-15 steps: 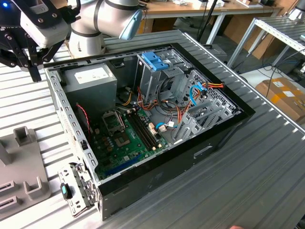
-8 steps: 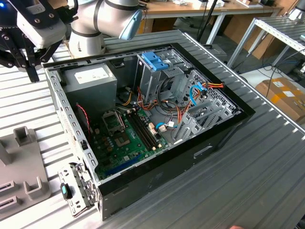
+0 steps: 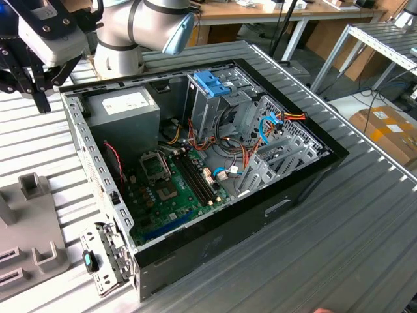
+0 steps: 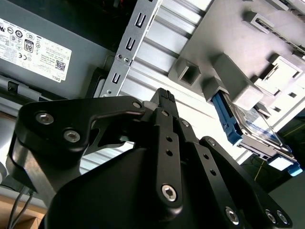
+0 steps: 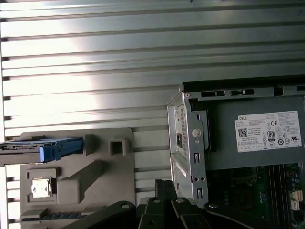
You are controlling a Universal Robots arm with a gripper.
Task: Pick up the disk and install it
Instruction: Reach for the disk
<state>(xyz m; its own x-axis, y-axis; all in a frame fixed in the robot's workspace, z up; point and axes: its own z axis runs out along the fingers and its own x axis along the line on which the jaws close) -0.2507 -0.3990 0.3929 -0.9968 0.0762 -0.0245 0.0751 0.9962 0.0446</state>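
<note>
The end effector (image 3: 40,96) hangs over the ribbed metal tabletop (image 3: 339,248) toward its far edge on the exterior view's left, just outside the corner of the open computer case (image 3: 273,202) where the grey power supply (image 3: 124,107) sits. In both wrist views its black fingertips look pressed together with nothing between them (image 4: 164,95) (image 5: 164,187), and it touches neither the case nor the holder. The disk (image 4: 255,130) stands on edge in a slot of the grey moulded holder (image 4: 228,62), its shiny flat face framed by bright blue side rails. In the first wrist view the disk (image 5: 52,149) shows edge-on at the holder's (image 5: 95,176) rim, apart from the end effector and well clear of the case wall. In the exterior view the holder (image 3: 29,222) lies flat on the tabletop along the edge at that view's left, beside the case's rear panel. Inside the case, the upright grey drive cage with its blue plastic top (image 3: 212,85) stands toward the far side, the green motherboard (image 3: 166,189) lies on the floor of the case, and thin light-blue cables (image 3: 267,127) loop beside the cage. The silver robot arm (image 3: 143,26) rises at the tabletop's far edge.
</note>
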